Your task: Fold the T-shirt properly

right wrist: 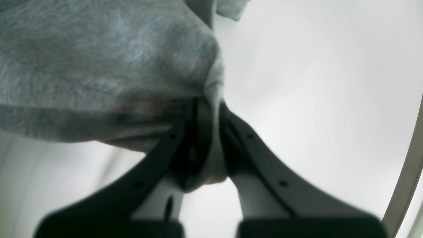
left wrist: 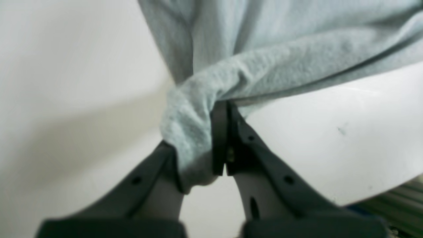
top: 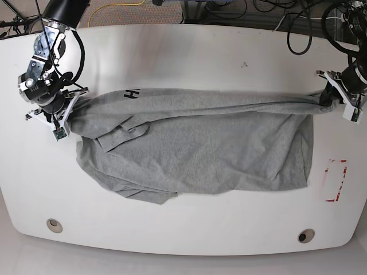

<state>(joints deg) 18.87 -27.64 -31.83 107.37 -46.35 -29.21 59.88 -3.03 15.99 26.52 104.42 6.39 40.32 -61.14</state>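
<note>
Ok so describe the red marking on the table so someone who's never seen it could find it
Start at the white table and find the grey T-shirt stretched across it. Beyond the shirt's edge nearest the left gripper lies a small red rectangular outline, the table's only coloured mark.

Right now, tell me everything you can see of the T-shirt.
The T-shirt is light heather-grey, soft knit, wrinkled, spread wide across the white table. Black lettering shows near its upper edge at the right-arm end. That edge is stretched taut between the left claw and right claw, each pinching bunched fabric. One sleeve lies folded over the body.
</note>
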